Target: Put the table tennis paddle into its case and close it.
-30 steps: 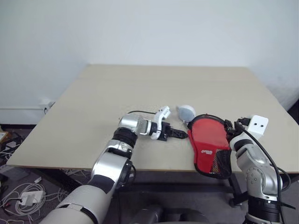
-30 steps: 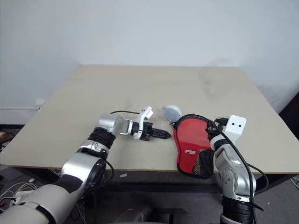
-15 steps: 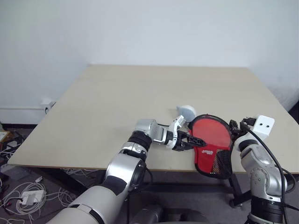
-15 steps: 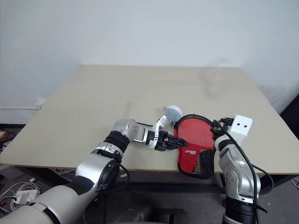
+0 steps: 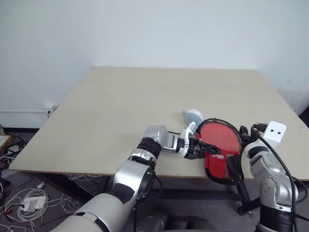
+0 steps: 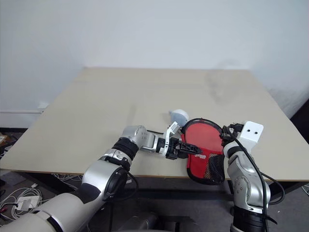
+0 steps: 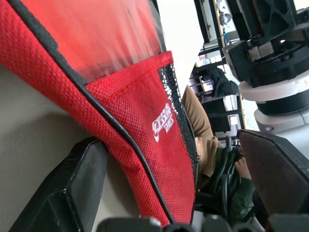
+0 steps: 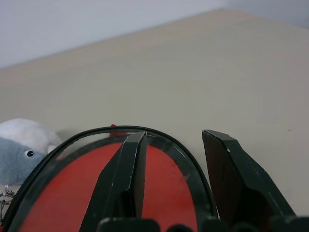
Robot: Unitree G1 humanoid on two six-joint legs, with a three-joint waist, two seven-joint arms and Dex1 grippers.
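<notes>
The red case (image 5: 217, 163) with black edging lies at the table's near right, unzipped, its logo flap (image 7: 161, 126) and mesh pocket (image 6: 212, 166) at the near end. The paddle (image 5: 221, 136) lies inside it with its red face showing; its handle is hidden. My right gripper (image 8: 171, 137) is part open astride the case's black rim at the right side, one finger over the red face. My left gripper (image 5: 205, 147) is open at the case's left edge, its fingers (image 7: 72, 183) standing on either side of the flap.
A small grey-white plush toy (image 5: 193, 116) sits just beyond the case's far left. The case's near end reaches past the table's front edge (image 5: 96, 173). Bare tabletop stretches to the left and far side.
My left gripper travelled right across the table, rolled, and now straddles the case's left edge. The right gripper and the case barely shifted.
</notes>
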